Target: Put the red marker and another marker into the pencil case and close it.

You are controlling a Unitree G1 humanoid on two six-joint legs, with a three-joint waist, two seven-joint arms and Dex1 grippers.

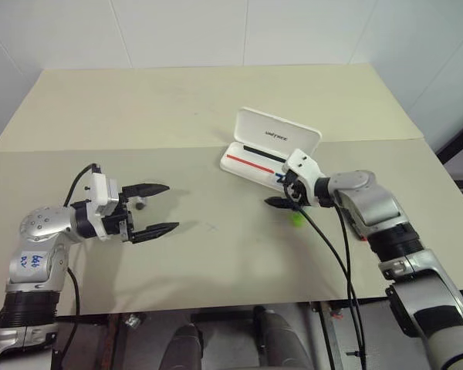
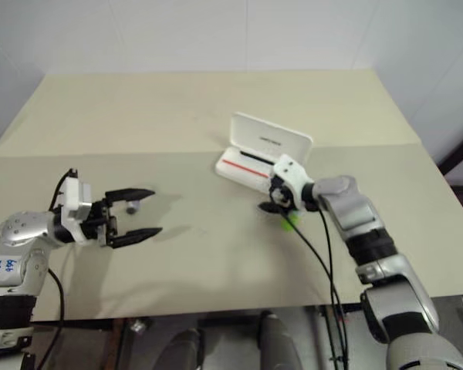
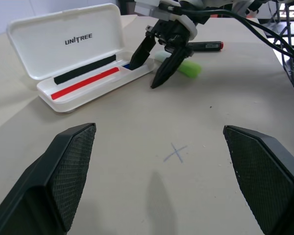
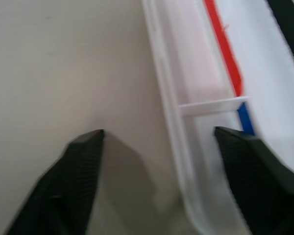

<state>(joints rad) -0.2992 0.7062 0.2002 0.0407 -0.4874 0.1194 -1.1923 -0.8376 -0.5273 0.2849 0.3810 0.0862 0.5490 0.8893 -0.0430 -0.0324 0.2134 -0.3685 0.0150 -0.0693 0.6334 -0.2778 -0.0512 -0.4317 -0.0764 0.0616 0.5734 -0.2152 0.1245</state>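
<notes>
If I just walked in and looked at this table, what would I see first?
Probably the white pencil case lying open in the middle of the table, its lid up and a red-and-blue stripe inside. The right gripper reaches down just in front of it, fingers apart, with a bright green marker and a red marker lying near it.

White hard hinged pencil case (image 3: 71,41): open, lid raised, red-and-blue stripe inside, resting on the table. Stubby bright-green marker (image 3: 188,68) and slim red marker (image 3: 206,46): lying on the table beside the case.
</notes>
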